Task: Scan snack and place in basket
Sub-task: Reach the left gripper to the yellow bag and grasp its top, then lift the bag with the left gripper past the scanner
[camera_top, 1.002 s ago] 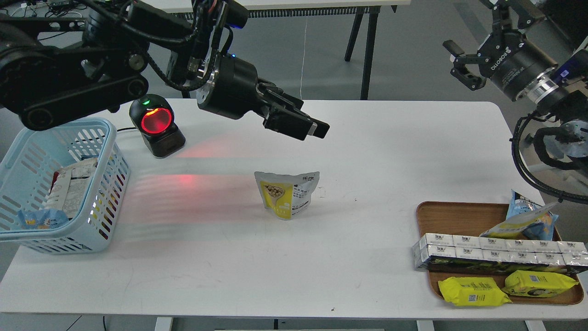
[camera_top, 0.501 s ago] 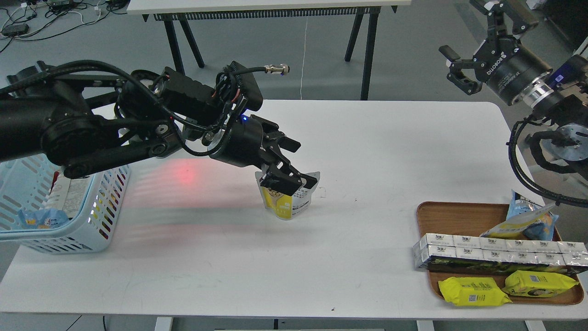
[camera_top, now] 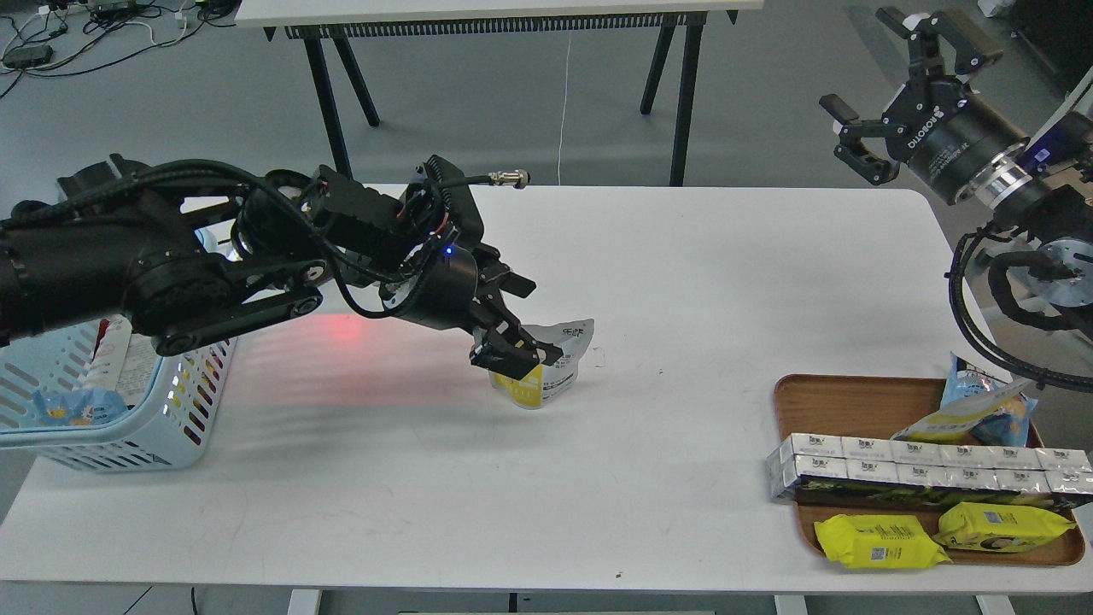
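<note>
Light blue basket (camera_top: pixel 184 401) at the far left of the white table (camera_top: pixel 700 282), well apart from the snack pouch (camera_top: pixel 551 367). Our left gripper (camera_top: pixel 511 352) is down on the pouch's top, fingers either side; whether it is clamped we cannot tell. Pouch stands upright mid-table. Far right of the pouch, our right gripper (camera_top: pixel 888 94) hangs raised with fingers spread, well behind the wooden tray (camera_top: pixel 841 397).

The snack (camera_top: pixel 551 367) is a glossy foil-like pouch, the basket (camera_top: pixel 184 401) pale blue slotted plastic with a slight sheen, the tabletop (camera_top: pixel 478 478) smooth matt white, the tray (camera_top: pixel 841 401) brown wood-look, and the left claw (camera_top: pixel 512 337) matt black
</note>
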`<move>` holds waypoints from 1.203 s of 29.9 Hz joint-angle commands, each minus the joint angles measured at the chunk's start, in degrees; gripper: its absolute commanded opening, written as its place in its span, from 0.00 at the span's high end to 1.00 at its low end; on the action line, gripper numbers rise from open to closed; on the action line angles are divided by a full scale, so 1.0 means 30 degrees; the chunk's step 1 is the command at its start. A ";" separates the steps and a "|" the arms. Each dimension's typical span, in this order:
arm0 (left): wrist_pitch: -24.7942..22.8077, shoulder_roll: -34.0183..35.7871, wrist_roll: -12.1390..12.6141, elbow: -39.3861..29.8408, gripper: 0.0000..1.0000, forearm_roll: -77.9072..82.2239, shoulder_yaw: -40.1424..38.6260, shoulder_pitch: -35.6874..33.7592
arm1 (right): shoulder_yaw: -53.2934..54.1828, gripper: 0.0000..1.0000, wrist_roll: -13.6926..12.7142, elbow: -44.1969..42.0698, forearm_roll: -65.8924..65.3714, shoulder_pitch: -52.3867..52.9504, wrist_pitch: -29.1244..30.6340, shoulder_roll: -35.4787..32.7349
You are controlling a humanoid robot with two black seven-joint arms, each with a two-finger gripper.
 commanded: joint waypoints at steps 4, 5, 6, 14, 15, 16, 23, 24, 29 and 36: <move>0.0289 -0.0458 -0.0001 0.0875 0.20 0.0538 0.0025 0.0813 | 0.0025 0.01 0.0007 -0.0018 0.0005 -0.0144 -0.0001 -0.0019; 0.0493 -0.0400 -0.0001 0.0875 0.27 0.0801 -0.0062 0.0843 | 0.0025 0.01 0.0007 -0.0018 0.0005 -0.0144 -0.0001 -0.0019; 0.0814 -0.0400 -0.0001 0.0875 0.31 0.1093 -0.0092 0.0872 | 0.0054 0.01 0.0007 -0.0018 0.0005 -0.0144 -0.0001 -0.0019; 0.1459 -0.0341 -0.0001 0.0904 0.89 0.1710 -0.0004 0.0960 | 0.0054 0.01 0.0007 -0.0018 0.0034 -0.0349 -0.0001 -0.0048; 0.1810 -0.0283 -0.0001 0.0788 0.92 0.1712 -0.0091 0.1047 | 0.0054 0.01 0.0007 -0.0018 0.0034 -0.0378 -0.0001 -0.0048; 0.2103 -0.0283 -0.0001 0.0700 0.92 0.1741 -0.0092 0.1077 | 0.0083 0.01 0.0007 -0.0018 0.0034 -0.0379 -0.0001 -0.0048; 0.2281 -0.0078 -0.0001 0.0699 1.00 0.1682 -0.0121 0.1107 | 0.0083 0.01 0.0007 -0.0018 0.0034 -0.0379 -0.0001 -0.0048; 0.2369 -0.0077 -0.0001 0.0699 1.00 0.1653 -0.0150 0.1107 | 0.0083 0.01 0.0007 -0.0018 0.0034 -0.0379 -0.0001 -0.0048; 0.3014 0.0068 -0.0001 0.0699 1.00 0.1594 -0.0209 0.1136 | 0.0347 0.01 0.0007 0.0011 0.0034 -0.0408 -0.0001 -0.0077; 0.2927 0.1472 -0.0001 0.0640 1.00 0.1565 -0.1494 0.0873 | 0.0376 0.01 0.0007 0.0011 0.0034 -0.0495 -0.0001 -0.0165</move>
